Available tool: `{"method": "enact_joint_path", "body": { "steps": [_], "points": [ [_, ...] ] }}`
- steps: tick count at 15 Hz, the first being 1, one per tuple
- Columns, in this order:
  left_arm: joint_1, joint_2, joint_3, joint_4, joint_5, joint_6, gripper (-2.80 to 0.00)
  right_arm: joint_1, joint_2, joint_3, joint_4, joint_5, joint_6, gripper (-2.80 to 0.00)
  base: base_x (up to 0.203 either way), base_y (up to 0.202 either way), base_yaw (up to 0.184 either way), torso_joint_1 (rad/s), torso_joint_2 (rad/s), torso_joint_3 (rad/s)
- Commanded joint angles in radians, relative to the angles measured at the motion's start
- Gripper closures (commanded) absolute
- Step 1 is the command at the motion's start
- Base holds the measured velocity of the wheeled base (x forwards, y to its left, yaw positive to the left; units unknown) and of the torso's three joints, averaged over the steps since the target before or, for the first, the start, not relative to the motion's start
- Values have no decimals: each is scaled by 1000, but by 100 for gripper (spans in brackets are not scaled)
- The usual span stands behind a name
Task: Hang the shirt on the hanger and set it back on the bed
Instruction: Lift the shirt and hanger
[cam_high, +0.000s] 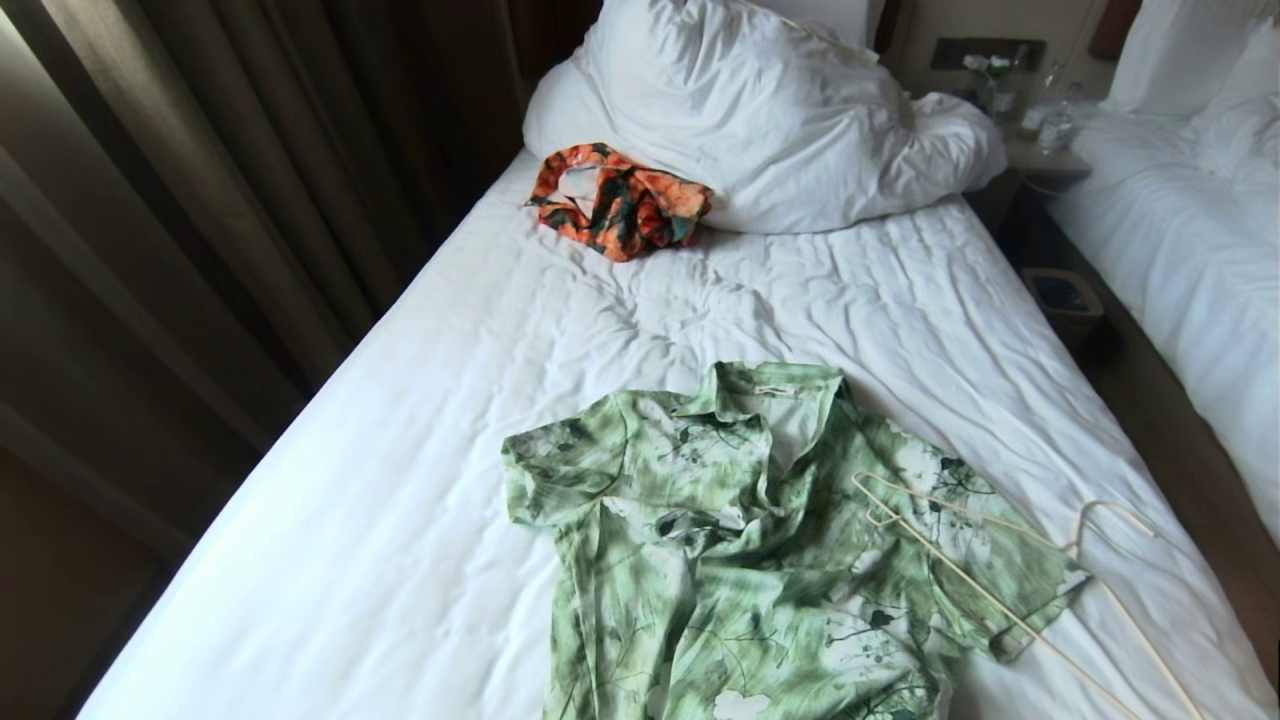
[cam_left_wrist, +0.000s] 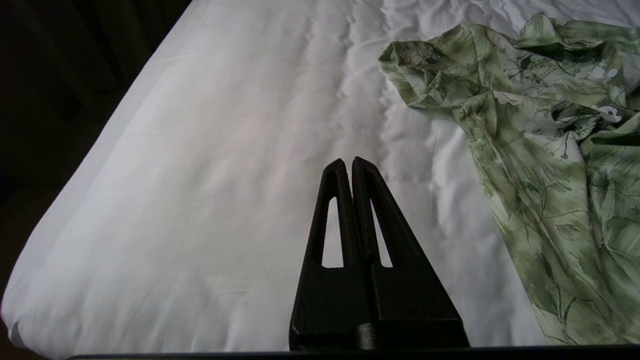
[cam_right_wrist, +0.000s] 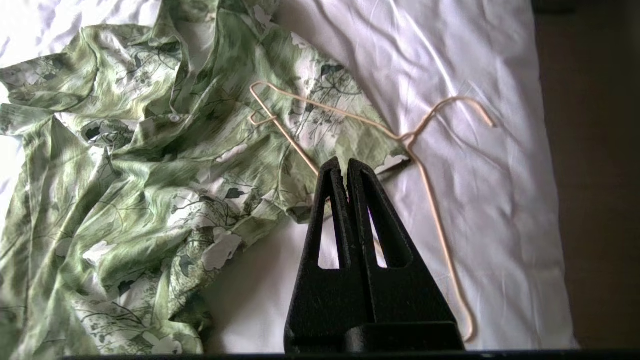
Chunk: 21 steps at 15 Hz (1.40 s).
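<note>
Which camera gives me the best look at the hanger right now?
The right wrist view: the whole hanger shows, one end lying on the shirt. The head view cuts off its near end; the left wrist view misses it.

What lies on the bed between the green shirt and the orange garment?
Nothing: the head view shows only bare wrinkled sheet between the shirt and the orange garment.

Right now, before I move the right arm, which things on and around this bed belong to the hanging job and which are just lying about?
Job:
shirt, spread flat on the bed
hanger, one end lying over the shirt's sleeve

Lying about:
orange garment by the pillow
bottles on the nightstand
bin on the floor
</note>
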Motion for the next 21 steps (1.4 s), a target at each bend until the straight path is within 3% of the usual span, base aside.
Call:
{"method": "enact_joint_path", "body": {
  "steps": [1, 4, 6, 8, 10, 13, 14, 16, 20, 21],
  "points": [
    [1, -2, 0, 0, 0, -1, 0, -9, 314, -130, 69, 28, 90, 0, 0, 0, 0, 0, 0, 0],
    [1, -2, 0, 0, 0, -1, 0, -85, 545, -281, 218, 174, 146, 0, 0, 0, 0, 0, 0, 0],
    [1, -2, 0, 0, 0, -1, 0, -171, 696, -359, 319, 235, 99, 0, 0, 0, 0, 0, 0, 0],
    [1, -2, 0, 0, 0, -1, 0, -273, 832, -413, 407, 284, -27, 0, 0, 0, 0, 0, 0, 0],
    [1, -2, 0, 0, 0, -1, 0, -393, 992, -466, 470, 330, -206, 0, 0, 0, 0, 0, 0, 0],
    [1, -2, 0, 0, 0, -1, 0, -537, 1221, -617, 593, 388, -392, 0, 0, 0, 0, 0, 0, 0],
    [1, -2, 0, 0, 0, -1, 0, -576, 1276, -659, 660, 406, -491, 0, 0, 0, 0, 0, 0, 0],
    [1, -2, 0, 0, 0, -1, 0, -678, 1354, -711, 790, 484, -766, 0, 0, 0, 0, 0, 0, 0],
    [1, -2, 0, 0, 0, -1, 0, -741, 1461, -773, 866, 629, -949, 0, 0, 0, 0, 0, 0, 0],
    [1, -2, 0, 0, 0, -1, 0, -742, 1464, -774, 866, 639, -957, -38, 0, 0, 0, 0, 0, 0]
  ]
}}
